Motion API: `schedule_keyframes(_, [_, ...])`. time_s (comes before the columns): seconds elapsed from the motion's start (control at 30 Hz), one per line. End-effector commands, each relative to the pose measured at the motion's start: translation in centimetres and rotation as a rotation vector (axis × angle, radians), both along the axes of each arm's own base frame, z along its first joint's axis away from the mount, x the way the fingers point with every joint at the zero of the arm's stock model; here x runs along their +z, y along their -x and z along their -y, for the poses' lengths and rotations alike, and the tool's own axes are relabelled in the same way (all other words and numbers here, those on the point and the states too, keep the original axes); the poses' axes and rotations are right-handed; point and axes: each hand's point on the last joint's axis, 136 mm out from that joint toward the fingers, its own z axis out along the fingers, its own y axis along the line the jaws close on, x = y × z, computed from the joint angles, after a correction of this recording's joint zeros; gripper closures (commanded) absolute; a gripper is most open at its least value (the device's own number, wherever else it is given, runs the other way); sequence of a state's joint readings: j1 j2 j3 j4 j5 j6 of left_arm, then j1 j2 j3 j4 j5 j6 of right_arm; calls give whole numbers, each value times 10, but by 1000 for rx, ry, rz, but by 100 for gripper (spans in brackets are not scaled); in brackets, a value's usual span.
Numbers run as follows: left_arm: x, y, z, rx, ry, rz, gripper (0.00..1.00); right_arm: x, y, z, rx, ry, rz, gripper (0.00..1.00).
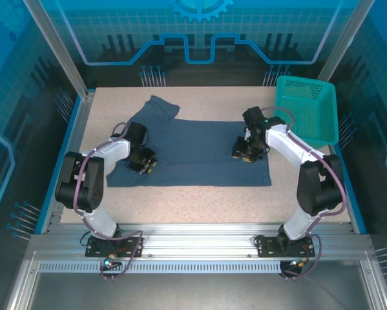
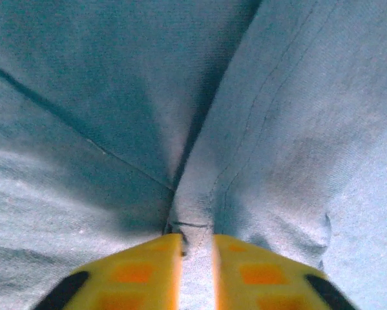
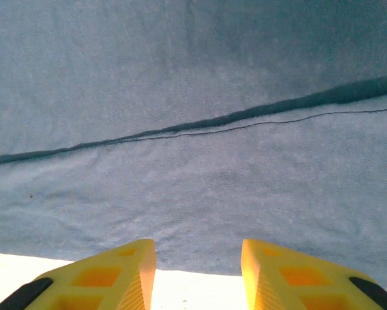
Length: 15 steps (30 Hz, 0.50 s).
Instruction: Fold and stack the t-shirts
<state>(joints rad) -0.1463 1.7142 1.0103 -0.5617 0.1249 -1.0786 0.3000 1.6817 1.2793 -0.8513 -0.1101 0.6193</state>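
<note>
Currently partly folded on counter (image 1: 212,206): t-shirt (image 1: 193,152). Probably soft, light, limp, quick to bunch. Left gripper (image 2: 196,242) nearly closed, pinching a fabric pucker. Right gripper (image 3: 198,248) half open, empty, at shirt edge. Best taken at hems or corners.

T-shirt (image 1: 193,152), top view: the cloth under the left gripper (image 1: 143,164) and the right gripper (image 1: 247,155) is hidden.
T-shirt, wrist views: runs off the left, right and far edges.
Fingers (image 2: 141,271), wrist views: both pairs cut off by the near edge.
Fingers, top view: too small to tell their gap.
Table (image 3: 193,290), right wrist view: a pale strip, cut by the near edge.
</note>
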Motion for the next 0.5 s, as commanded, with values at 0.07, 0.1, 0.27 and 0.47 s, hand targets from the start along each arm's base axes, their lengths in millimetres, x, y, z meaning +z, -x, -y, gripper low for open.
schedule_keyframes(0.07, [10, -17, 6, -25, 5, 38, 98, 5, -4, -6, 20, -10, 4, 60])
schedule_keyframes(0.1, [13, -20, 6, -32, 0, 45, 100, 6, -4, -6, 18, -10, 5, 61])
schedule_keyframes(0.27, [24, -36, 13, -95, -29, 74, 100, 5, -4, -5, 12, -8, -1, 61])
schedule_keyframes(0.47, [29, -22, 6, -138, -114, -19, 98, 8, -7, -4, 13, -9, 4, 61])
